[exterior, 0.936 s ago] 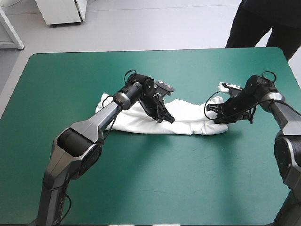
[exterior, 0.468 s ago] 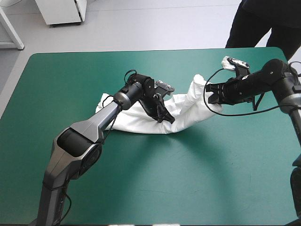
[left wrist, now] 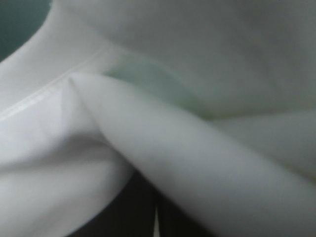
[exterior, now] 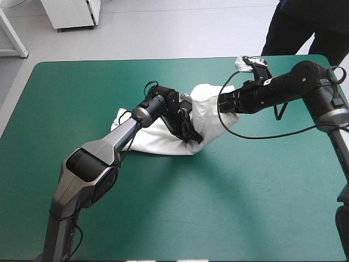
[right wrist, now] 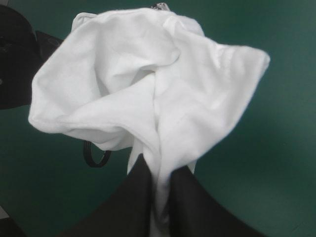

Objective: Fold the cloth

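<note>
T-shirt (exterior: 157,142) in the high view lies on the teal-green counter (exterior: 180,210), about mid-width and toward the far half. One end lies flat. The other is raised and held over toward the flat part by the right jaws, which are clamped on it above the counter. The left jaws are drawn together to a point and pressed down at the cloth's near edge, right where the raised part bends up.

Left wrist view: almost all white cloth, with a thick fold draped just ahead of the jaws. They are all but closed, a thin pale line between them. Whether a layer is nipped there I cannot tell.

Right wrist view: black fingers (right wrist: 195,210) nearly closed with a strip of cloth pinched between them, the rest hanging ahead in a bunched, twisted mass.

Risks, as I judge them: the bunched end may land as a lump rather than a flat layer, since one narrow pinch carries it. The fold may also settle over the left jaws, so pulling them out could drag the layers askew.

No container shows in any view.
</note>
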Tool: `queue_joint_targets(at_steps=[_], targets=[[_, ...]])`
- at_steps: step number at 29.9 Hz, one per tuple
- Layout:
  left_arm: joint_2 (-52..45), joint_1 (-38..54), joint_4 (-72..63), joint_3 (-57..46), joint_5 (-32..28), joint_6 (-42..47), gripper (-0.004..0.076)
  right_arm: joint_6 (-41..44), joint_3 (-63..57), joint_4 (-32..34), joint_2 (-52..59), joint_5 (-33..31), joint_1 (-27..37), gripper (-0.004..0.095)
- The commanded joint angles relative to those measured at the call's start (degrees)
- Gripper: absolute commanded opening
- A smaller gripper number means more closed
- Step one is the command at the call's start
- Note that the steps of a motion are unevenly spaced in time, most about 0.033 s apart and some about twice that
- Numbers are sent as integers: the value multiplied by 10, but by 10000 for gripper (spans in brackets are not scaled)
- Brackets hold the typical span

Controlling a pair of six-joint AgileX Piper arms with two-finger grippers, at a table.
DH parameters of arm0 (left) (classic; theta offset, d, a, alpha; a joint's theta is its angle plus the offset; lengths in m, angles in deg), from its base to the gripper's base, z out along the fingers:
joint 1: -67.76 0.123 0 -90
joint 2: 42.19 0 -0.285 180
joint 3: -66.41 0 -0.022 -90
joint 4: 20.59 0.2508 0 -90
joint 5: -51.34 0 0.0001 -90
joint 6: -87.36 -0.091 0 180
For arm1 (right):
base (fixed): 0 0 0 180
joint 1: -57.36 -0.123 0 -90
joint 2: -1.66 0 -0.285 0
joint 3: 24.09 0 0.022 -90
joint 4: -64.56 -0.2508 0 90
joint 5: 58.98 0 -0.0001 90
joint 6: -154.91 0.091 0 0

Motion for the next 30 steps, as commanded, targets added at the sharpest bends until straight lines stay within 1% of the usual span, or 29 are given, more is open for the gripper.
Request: queue_joint_targets(at_steps=[1, 3, 7, 9, 12, 15, 19, 24, 27, 30], targets=[[-22, -5, -15, 6, 1, 3, -22, -3, 23, -21, 30, 26, -1, -12], [-25, -2, -3, 6, 16, 14, -22, -3, 23, -15, 30, 29, -1, -12], [-52, 6, 53, 6, 66, 36, -22, -3, 23, -12, 29, 31, -1, -12], [-76, 14, 70, 1, 63, 46, -22, -3, 23, -12, 29, 32, -1, -12], [-122, 33, 61, -17, 58, 46, -22, -3, 23, -13, 29, 30, -1, -12], [-169, 47, 66, -54, 65, 49, -22, -6, 23, -14, 29, 30, -1, -12], [-258, 53, 91, -143, 61, 64, -22, -7, 23, -18, 29, 34, -1, -12], [-373, 53, 84, -269, 49, 96, -22, -10, 23, -34, 29, 63, -7, -12], [-443, 53, 84, -344, 52, 127, -22, -11, 26, -31, 25, 84, -31, -12], [-522, 53, 89, -425, 62, 155, -22, -14, 45, -31, 7, 85, -64, -12]])
